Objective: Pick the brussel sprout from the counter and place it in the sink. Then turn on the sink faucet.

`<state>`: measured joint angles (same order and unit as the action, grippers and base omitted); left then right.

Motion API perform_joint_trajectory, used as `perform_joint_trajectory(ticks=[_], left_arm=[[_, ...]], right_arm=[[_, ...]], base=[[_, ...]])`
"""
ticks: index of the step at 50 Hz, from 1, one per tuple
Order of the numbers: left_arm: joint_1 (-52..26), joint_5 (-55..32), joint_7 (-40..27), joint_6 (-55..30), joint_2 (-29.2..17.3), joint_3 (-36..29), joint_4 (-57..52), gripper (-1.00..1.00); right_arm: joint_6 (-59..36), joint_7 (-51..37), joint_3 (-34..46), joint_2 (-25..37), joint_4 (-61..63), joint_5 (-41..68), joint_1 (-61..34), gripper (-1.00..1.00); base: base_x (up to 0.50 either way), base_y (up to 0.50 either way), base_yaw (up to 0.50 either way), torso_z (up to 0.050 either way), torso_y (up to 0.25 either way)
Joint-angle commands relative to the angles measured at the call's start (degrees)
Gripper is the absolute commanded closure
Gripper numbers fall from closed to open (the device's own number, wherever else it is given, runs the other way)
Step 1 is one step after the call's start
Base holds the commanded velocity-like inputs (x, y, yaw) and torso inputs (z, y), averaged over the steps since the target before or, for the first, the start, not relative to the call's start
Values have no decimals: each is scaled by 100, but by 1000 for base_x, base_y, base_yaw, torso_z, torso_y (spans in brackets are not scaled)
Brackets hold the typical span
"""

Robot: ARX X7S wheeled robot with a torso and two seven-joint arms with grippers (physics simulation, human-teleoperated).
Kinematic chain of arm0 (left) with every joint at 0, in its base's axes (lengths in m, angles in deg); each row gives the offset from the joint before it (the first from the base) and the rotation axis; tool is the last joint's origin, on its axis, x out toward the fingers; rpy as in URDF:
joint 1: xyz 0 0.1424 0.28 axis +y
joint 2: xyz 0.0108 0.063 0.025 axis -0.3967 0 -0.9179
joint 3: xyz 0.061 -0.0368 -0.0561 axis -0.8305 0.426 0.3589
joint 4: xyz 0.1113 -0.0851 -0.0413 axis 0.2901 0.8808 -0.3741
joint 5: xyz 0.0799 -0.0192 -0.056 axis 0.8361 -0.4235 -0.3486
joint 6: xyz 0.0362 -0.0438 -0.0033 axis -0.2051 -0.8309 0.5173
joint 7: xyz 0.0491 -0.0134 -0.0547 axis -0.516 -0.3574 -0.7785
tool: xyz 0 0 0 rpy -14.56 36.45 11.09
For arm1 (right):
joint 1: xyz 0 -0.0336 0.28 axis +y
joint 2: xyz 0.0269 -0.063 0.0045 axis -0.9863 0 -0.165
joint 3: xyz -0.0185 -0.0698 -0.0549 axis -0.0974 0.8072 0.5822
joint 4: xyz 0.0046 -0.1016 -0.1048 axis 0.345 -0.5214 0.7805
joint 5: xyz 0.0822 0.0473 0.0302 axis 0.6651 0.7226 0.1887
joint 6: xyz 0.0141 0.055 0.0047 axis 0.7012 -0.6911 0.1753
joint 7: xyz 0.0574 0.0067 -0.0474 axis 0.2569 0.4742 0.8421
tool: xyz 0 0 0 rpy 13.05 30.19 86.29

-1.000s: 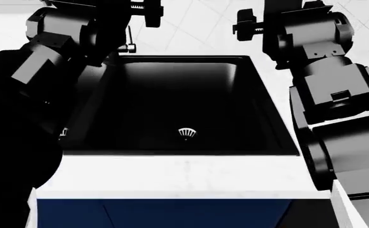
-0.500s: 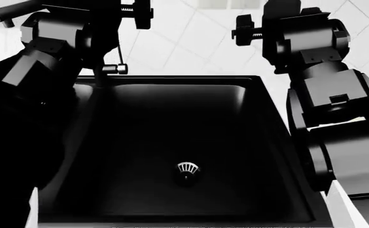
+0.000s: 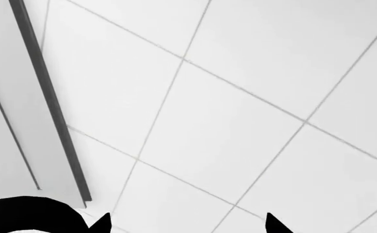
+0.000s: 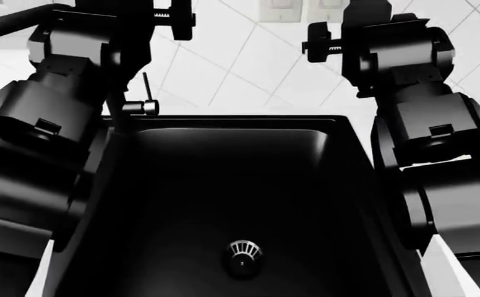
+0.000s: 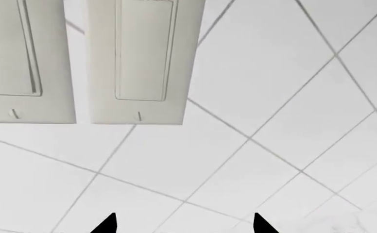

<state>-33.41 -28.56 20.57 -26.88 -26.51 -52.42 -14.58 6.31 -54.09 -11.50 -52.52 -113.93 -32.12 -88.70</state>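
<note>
Matte black sink point(image 4: 182, 185) with shiny metal drain strainer point(image 4: 244, 250); glossy white wall tiles point(image 4: 248, 62) at 12 o'clock.

Black sink point(image 4: 306, 185) fills the lower field, its round metal drain strainer point(image 4: 244, 252) near the front of the basin floor. Behind the sink's rear-left corner stands the faucet lever point(image 4: 144, 99). Both arms rise beside the sink against the white tiled wall point(image 4: 248, 55) behind it, with switch plates point(image 4: 298, 8) above.
</note>
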Motion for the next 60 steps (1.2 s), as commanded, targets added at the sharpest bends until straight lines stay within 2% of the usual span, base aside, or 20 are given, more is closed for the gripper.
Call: perform_joint_trajectory(ticks=[1, 8, 18, 24, 31, 55, 60], left_arm=[[174, 932, 197, 3, 120, 882, 24, -100], [487, 1673, 181, -62, 126, 1725, 25, -100], [972, 1150, 64, 198, 128, 1173, 24, -100], [1168, 1503, 55, 255, 127, 1448, 25, -100], [1361, 1228, 179, 338, 128, 1169, 25, -100], [1395, 1158, 242, 356, 128, 1059, 25, -100], [1311, 1183, 255, 329, 128, 1059, 25, -100]], right_arm=[[72, 147, -246, -115, 3, -241, 74, -100], [74, 171, -277, -116, 3, -296, 89, -100], [91, 188, -324, -114, 3, -343, 143, -100], [112, 160, -225, -121, 3, -242, 184, -100], [159, 168, -330, -107, 3, -336, 283, -100], [58, 247, -532, -114, 3, -416, 289, -100], [-477, 296, -486, -118, 4, -534, -41, -100]], base=[[0, 0, 0, 0, 0], [0, 0, 0, 0, 0], [0, 0, 0, 0, 0], [0, 0, 0, 0, 0], [0, 0, 0, 0, 0], [0, 0, 0, 0, 0], [0, 0, 0, 0, 0]])
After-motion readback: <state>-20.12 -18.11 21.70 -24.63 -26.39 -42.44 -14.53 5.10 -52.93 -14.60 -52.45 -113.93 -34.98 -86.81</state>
